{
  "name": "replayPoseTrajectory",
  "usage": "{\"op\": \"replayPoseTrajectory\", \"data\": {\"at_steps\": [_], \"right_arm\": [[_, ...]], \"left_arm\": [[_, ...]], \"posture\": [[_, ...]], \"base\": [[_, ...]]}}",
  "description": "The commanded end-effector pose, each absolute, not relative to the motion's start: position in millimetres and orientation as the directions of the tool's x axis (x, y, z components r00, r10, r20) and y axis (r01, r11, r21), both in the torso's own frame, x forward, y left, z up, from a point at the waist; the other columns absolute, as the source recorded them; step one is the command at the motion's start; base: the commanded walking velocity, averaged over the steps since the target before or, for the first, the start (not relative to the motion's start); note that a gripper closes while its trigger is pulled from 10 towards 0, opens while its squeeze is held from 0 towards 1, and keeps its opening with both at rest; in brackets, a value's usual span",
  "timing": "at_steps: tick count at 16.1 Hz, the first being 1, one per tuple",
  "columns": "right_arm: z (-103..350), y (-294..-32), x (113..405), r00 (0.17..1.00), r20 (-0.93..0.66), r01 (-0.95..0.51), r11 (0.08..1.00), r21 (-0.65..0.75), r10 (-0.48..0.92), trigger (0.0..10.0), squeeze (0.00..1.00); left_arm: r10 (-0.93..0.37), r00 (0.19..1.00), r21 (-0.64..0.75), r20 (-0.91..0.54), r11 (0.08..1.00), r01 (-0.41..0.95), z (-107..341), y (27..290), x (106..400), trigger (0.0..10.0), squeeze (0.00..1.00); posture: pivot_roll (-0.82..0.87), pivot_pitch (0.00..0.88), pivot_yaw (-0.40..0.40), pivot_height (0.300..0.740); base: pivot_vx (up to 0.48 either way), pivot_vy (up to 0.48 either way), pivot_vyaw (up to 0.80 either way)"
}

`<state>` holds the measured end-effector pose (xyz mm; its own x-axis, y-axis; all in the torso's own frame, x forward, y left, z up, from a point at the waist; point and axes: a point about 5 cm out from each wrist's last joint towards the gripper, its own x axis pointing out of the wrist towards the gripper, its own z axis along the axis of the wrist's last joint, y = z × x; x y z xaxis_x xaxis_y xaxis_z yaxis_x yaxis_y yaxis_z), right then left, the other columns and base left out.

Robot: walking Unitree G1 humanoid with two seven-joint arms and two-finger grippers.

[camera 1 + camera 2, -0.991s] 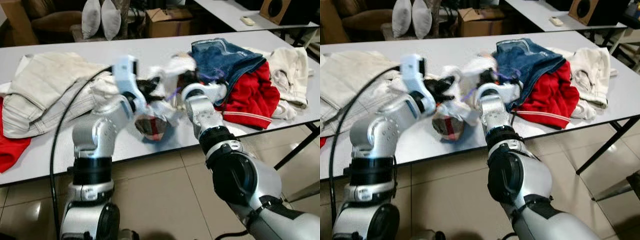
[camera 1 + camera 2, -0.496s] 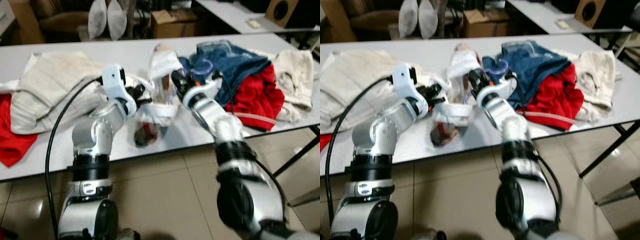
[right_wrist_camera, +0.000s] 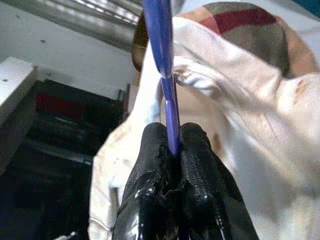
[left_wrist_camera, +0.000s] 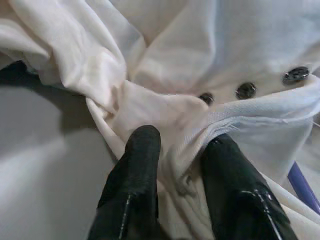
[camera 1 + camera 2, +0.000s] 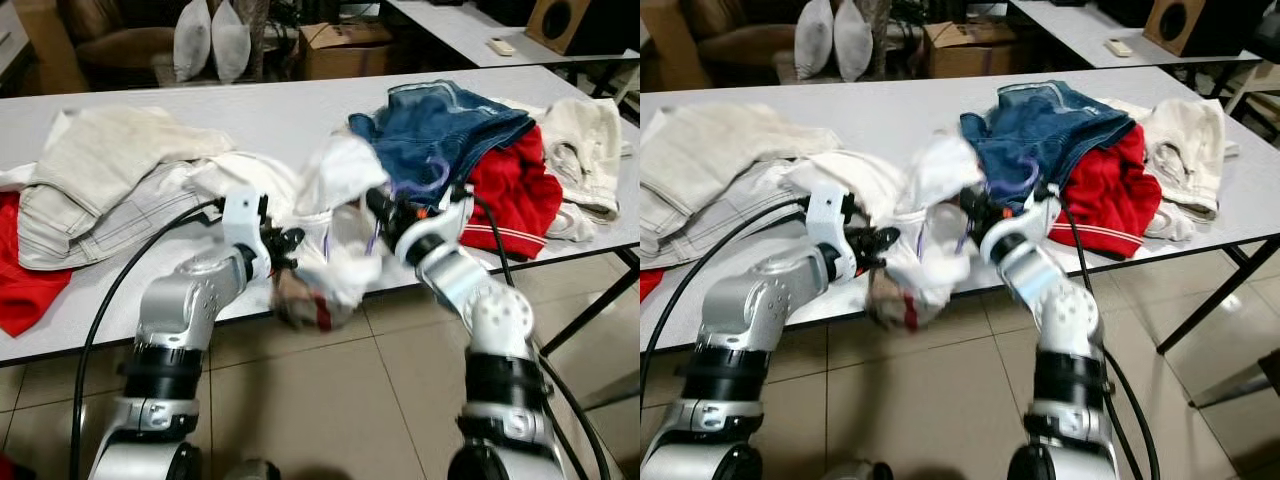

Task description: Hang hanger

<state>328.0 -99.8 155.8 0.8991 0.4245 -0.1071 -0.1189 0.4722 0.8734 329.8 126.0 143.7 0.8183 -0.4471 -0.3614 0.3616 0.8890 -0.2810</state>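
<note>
my left pincer (image 4: pixel 182 165) pinches a fold of the white shirt (image 5: pixel 340 215) at the table's (image 5: pixel 300 110) near edge to keep it spread. to its right, my right pincer (image 3: pixel 172 150) clamps tight on the purple hanger (image 3: pixel 162 55) inside the shirt, to lift both.

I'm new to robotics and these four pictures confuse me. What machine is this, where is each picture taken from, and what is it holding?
It is a humanoid robot with two silver arms. Two pictures come from cameras in its head, looking down at a grey table; two come from cameras on its wrists. On the table lie beige trousers, a blue denim garment, a red garment and a cream garment. The left pincer grips a white shirt. The right pincer is shut on a purple hanger inside that shirt.
</note>
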Motion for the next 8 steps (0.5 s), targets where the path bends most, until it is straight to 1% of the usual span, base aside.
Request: {"op": "replayPoseTrajectory", "data": {"at_steps": [1, 2, 4, 5, 8], "right_arm": [[160.9, -97.3, 324.7, 0.894, -0.100, -0.131, 0.467, 0.874, 0.438, 10.0, 0.00], [156.4, -99.5, 320.6, 0.893, -0.132, -0.111, 0.496, 0.861, 0.430, 10.0, 0.00], [156.3, -104.7, 318.2, 0.901, -0.140, -0.123, 0.551, 0.825, 0.411, 10.0, 0.00], [156.4, -105.6, 317.8, 0.902, -0.141, -0.121, 0.551, 0.826, 0.408, 10.0, 0.00], [156.3, -109.3, 316.4, 0.907, -0.156, -0.122, 0.601, 0.790, 0.390, 10.0, 0.00]], "left_arm": [[-0.460, 0.819, -0.267, -0.342, 0.884, 0.384, 149.0, 126.3, 328.5, 10.0, 1.00], [-0.485, 0.816, -0.268, -0.314, 0.870, 0.414, 149.7, 130.1, 325.0, 10.0, 1.00], [-0.542, 0.796, -0.291, -0.271, 0.834, 0.469, 153.0, 130.7, 320.3, 10.0, 1.00], [-0.555, 0.791, -0.301, -0.258, 0.824, 0.480, 154.7, 129.7, 319.7, 10.0, 1.00], [-0.540, 0.822, -0.358, -0.179, 0.814, 0.457, 167.5, 134.3, 323.6, 10.0, 1.00]], "posture": [[-0.03, 0.000, -0.003, 0.740], [-0.03, 0.000, -0.003, 0.740], [-0.05, 0.000, -0.006, 0.740], [-0.05, 0.000, -0.006, 0.740], [-0.05, 0.000, -0.007, 0.740]], "base": [[0.000, 0.000, 0.00], [0.000, 0.000, 0.00], [0.000, 0.000, 0.00], [0.000, 0.000, 0.00], [0.000, 0.000, 0.00]]}}
